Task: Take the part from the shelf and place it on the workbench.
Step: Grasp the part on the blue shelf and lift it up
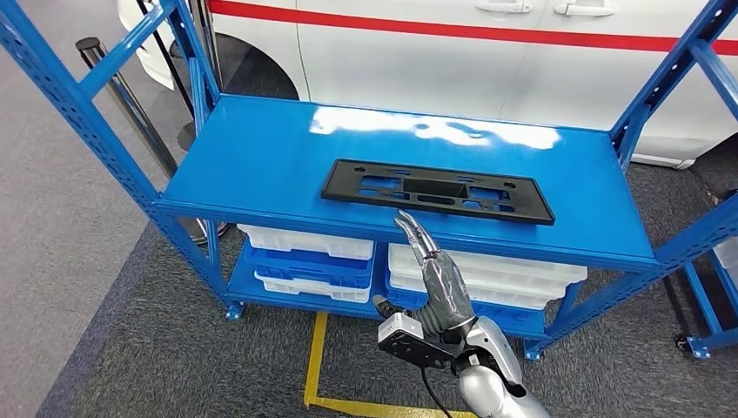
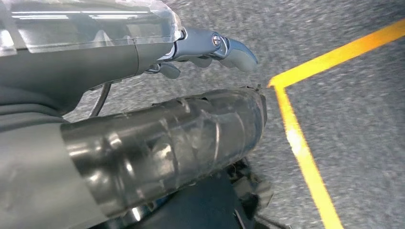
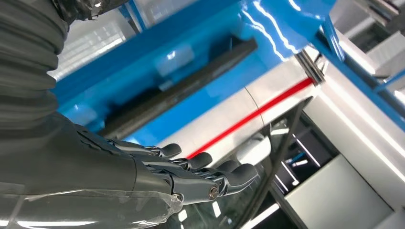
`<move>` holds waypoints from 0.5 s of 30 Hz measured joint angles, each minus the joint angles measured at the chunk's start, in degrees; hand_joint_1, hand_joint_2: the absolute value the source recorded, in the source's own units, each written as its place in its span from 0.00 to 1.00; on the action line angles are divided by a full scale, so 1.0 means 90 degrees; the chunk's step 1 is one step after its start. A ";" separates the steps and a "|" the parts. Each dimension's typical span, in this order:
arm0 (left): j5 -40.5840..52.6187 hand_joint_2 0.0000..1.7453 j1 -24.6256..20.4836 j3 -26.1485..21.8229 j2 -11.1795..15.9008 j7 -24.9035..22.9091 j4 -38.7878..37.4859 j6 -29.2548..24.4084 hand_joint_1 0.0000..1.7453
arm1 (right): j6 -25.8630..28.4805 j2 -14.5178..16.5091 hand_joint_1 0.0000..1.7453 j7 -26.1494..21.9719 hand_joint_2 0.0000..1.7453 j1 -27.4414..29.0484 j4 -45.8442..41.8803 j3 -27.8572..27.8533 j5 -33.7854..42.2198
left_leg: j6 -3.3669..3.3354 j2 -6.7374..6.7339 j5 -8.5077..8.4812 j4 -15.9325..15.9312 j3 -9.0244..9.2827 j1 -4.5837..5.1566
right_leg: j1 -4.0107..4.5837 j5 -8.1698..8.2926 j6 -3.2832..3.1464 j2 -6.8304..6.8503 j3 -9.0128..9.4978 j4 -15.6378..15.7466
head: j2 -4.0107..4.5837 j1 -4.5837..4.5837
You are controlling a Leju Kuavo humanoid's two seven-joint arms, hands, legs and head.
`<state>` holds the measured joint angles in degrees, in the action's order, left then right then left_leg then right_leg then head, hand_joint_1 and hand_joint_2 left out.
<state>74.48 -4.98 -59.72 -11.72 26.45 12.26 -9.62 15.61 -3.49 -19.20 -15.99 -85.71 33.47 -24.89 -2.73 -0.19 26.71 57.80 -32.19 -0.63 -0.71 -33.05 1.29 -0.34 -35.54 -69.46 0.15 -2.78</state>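
Note:
The part [image 1: 438, 191] is a flat black rectangular frame with cut-outs, lying on the top board of the blue shelf [image 1: 261, 157], near its front edge. My right hand [image 1: 432, 270] reaches up in front of the shelf with fingers stretched out and apart, holding nothing; its fingertips [image 1: 407, 221] are just short of the part's front edge. The right wrist view has the same hand [image 3: 191, 174] open, with the part [image 3: 181, 90] a dark slab beyond it. My left hand [image 2: 210, 47] hangs over the grey floor, fingers extended and holding nothing.
White and blue bins [image 1: 306, 254] are stacked on the lower shelf. A white car with a red stripe [image 1: 452, 35] stands right behind the shelf. Yellow tape [image 1: 315, 366] marks the floor in front. A black post [image 1: 122, 87] stands at the left, another blue rack [image 1: 718, 287] at the right.

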 joint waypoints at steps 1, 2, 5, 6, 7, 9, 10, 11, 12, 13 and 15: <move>0.0001 0.00 0.0005 0.0001 -0.0003 0.0001 -0.0002 0.0000 0.00 | 0.0033 -0.0036 0.00 0.0005 1.00 0.0037 -0.0016 -0.0038 -0.0058 | 0.0009 0.0004 0.0142 -0.0007 0.0159 0.0002 | -0.0002 0.0220 0.0003 0.0009 -0.0232 0.0037 | 0.0000 -0.0001; 0.0000 0.00 -0.0001 0.0002 -0.0006 0.0002 -0.0007 0.0000 0.00 | 0.0067 -0.0075 0.00 0.0012 1.00 0.0082 -0.0030 -0.0078 -0.0113 | 0.0049 0.0015 0.0302 -0.0009 0.0324 0.0008 | 0.0017 0.0436 -0.0021 0.0017 -0.0422 0.0157 | 0.0000 0.0004; -0.0004 0.00 -0.0020 0.0004 -0.0007 0.0002 -0.0019 0.0000 0.00 | 0.0107 -0.0148 0.00 0.0024 1.00 0.0145 -0.0092 -0.0148 -0.0174 | 0.0224 0.0035 0.0558 0.0010 0.0655 0.0025 | 0.0067 0.1049 -0.0189 0.0011 -0.0308 0.1022 | 0.0000 0.0026; -0.0004 0.00 -0.0022 0.0005 -0.0006 0.0003 -0.0019 0.0000 0.00 | 0.0113 -0.0154 0.00 0.0023 1.00 0.0147 -0.0113 -0.0159 -0.0177 | 0.0253 0.0033 0.0532 0.0121 0.0639 0.0020 | 0.0058 0.1025 -0.0238 0.0003 -0.0239 0.1050 | 0.0000 0.0027; -0.0004 0.00 -0.0025 0.0005 -0.0005 0.0004 -0.0019 0.0000 0.00 | 0.0120 -0.0157 0.00 0.0021 1.00 0.0143 -0.0128 -0.0168 -0.0180 | 0.0278 0.0031 0.0514 0.0327 0.0549 0.0015 | 0.0052 0.0980 -0.0284 -0.0002 -0.0149 0.1077 | 0.0000 0.0030; -0.0004 0.00 -0.0030 0.0007 -0.0005 0.0005 -0.0019 -0.0001 0.00 | 0.0143 -0.0157 0.00 0.0018 1.00 0.0143 -0.0152 -0.0178 -0.0202 | 0.0318 0.0028 0.0635 0.1001 0.0161 0.0000 | 0.0055 0.0858 -0.0353 0.0000 0.0032 0.1119 | 0.0000 0.0032; -0.0003 0.00 -0.0029 0.0007 -0.0005 0.0005 -0.0019 -0.0003 0.00 | 0.0160 -0.0157 0.00 0.0018 1.00 0.0152 -0.0155 -0.0182 -0.0225 | 0.0334 0.0027 0.0803 0.1345 -0.0096 -0.0001 | 0.0065 0.0791 -0.0370 -0.0002 0.0106 0.1122 | 0.0000 0.0032; -0.0002 0.00 -0.0021 0.0007 -0.0005 0.0005 -0.0019 -0.0007 0.00 | 0.0180 -0.0158 0.00 0.0018 1.00 0.0167 -0.0158 -0.0187 -0.0254 | 0.0343 0.0027 0.0974 0.1603 -0.0336 -0.0001 | 0.0079 0.0722 -0.0382 -0.0010 0.0181 0.1122 | 0.0000 0.0032; -0.0002 0.00 -0.0010 0.0007 -0.0005 0.0005 -0.0019 -0.0011 0.00 | 0.0202 -0.0159 0.00 0.0018 1.00 0.0186 -0.0164 -0.0193 -0.0286 | 0.0342 0.0027 0.1079 0.1719 -0.0518 -0.0001 | 0.0094 0.0651 -0.0389 -0.0022 0.0264 0.1122 | 0.0000 0.0032; -0.0001 0.00 0.0003 0.0006 -0.0004 0.0005 -0.0019 -0.0015 0.00 | 0.0226 -0.0162 0.00 0.0019 1.00 0.0208 -0.0177 -0.0202 -0.0315 | 0.0325 0.0027 0.1057 0.1658 -0.0616 0.0002 | 0.0112 0.0578 -0.0394 -0.0036 0.0357 0.1122 | 0.0000 0.0032; 0.0001 0.00 0.0024 0.0007 -0.0002 0.0005 -0.0019 -0.0018 0.00 | 0.0263 -0.0172 0.00 0.0024 1.00 0.0248 -0.0223 -0.0232 -0.0367 | 0.0232 0.0031 0.0518 0.1015 -0.0581 0.0030 | 0.0148 0.0418 -0.0391 -0.0056 0.0565 0.1125 | 0.0000 0.0032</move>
<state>74.49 -4.76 -59.66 -11.74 26.49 12.09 -9.78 17.98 -5.04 -18.98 -13.76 -87.71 31.38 -28.19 -0.64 0.09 31.37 66.93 -37.42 -0.36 0.62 -29.29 -2.23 -0.85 -30.45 -59.33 0.15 -2.49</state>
